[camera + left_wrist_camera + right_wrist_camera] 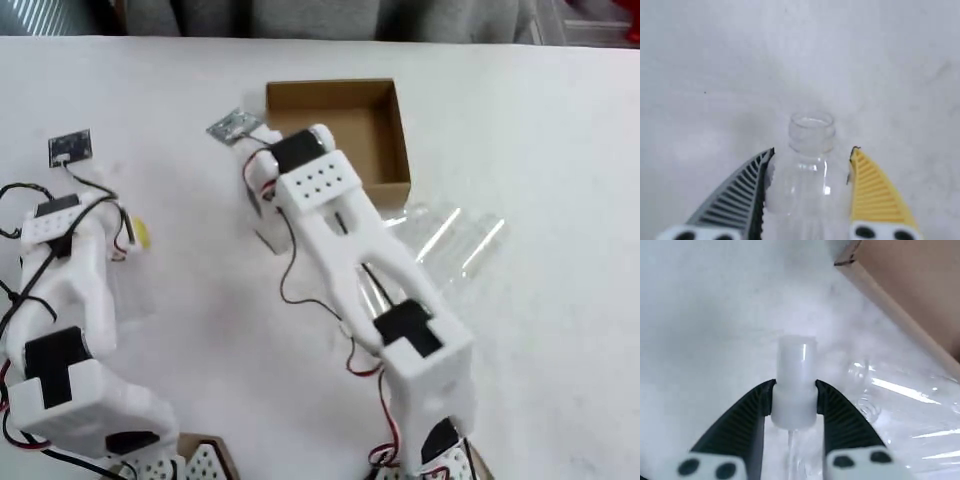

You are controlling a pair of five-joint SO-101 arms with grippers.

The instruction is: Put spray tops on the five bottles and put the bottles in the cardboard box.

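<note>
left claw: one bottle; right claw: one spray top

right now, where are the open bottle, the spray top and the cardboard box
bottle (811,131), left wrist view, on its open neck
spray top (796,390), right wrist view, on its white collar
cardboard box (345,120), high view, on its bare inside floor
</note>
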